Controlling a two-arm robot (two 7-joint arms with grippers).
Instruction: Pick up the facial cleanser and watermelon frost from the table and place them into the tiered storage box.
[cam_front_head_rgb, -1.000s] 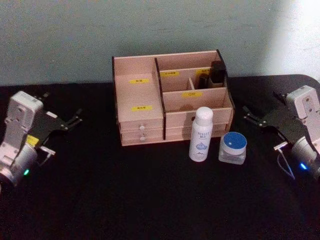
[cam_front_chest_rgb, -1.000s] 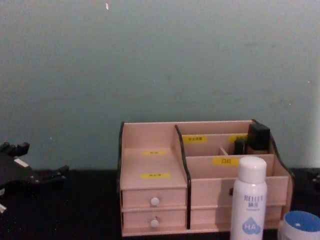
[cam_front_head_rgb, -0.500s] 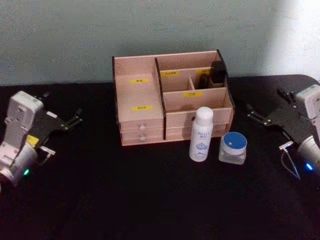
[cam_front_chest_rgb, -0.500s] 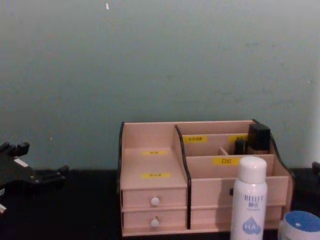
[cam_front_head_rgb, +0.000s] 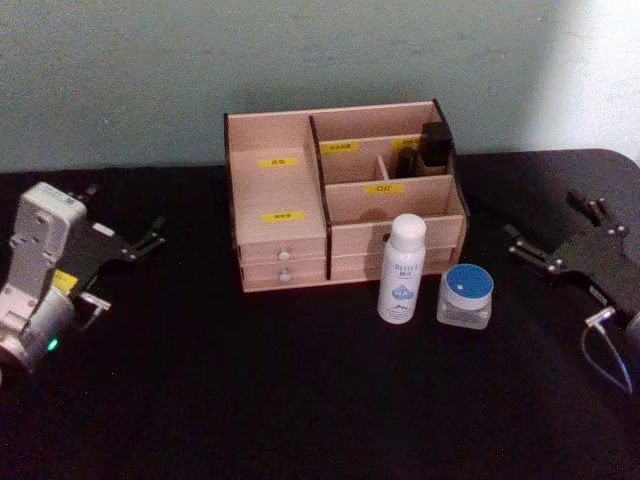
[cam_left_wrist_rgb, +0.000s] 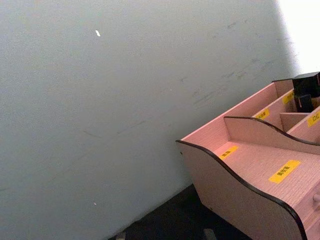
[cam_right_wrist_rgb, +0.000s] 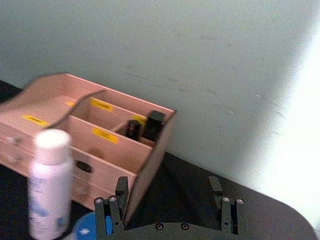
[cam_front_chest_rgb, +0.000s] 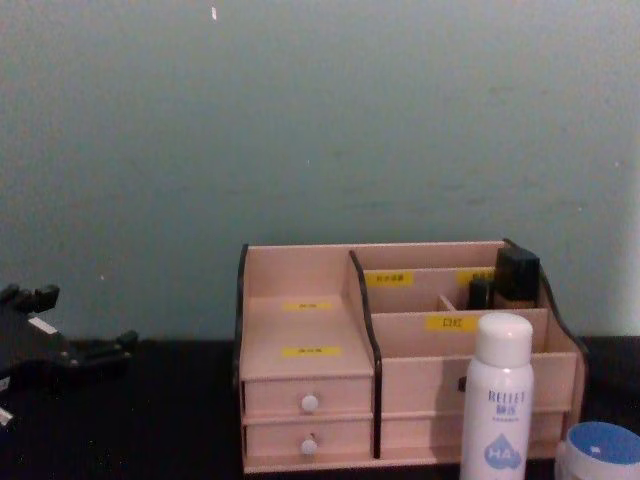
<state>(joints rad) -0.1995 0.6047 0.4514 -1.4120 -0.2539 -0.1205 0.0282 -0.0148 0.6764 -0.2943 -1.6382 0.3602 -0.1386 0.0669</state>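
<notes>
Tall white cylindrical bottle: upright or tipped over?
Upright: the tall white cylindrical bottle stands on its base on the black table.

Cropped and illegible
Chest view: watermelon frost (cam_front_chest_rgb: 600, 451) cropped at lower corner, facial cleanser (cam_front_chest_rgb: 497, 400) base cut off; yellow labels (cam_front_chest_rgb: 311, 351) on tiered storage box (cam_front_chest_rgb: 268, 330) illegible.

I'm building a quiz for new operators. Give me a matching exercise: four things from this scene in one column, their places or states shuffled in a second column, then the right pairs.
1. facial cleanser
2. watermelon frost
3. left gripper
4. right gripper

A. open, at the table's right side
B. tall, upright before the tiered storage box's right half
C. open, at the table's left side
D. squat, blue-lidded, right of the cleanser

Pairs: 1-B, 2-D, 3-C, 4-A
</notes>
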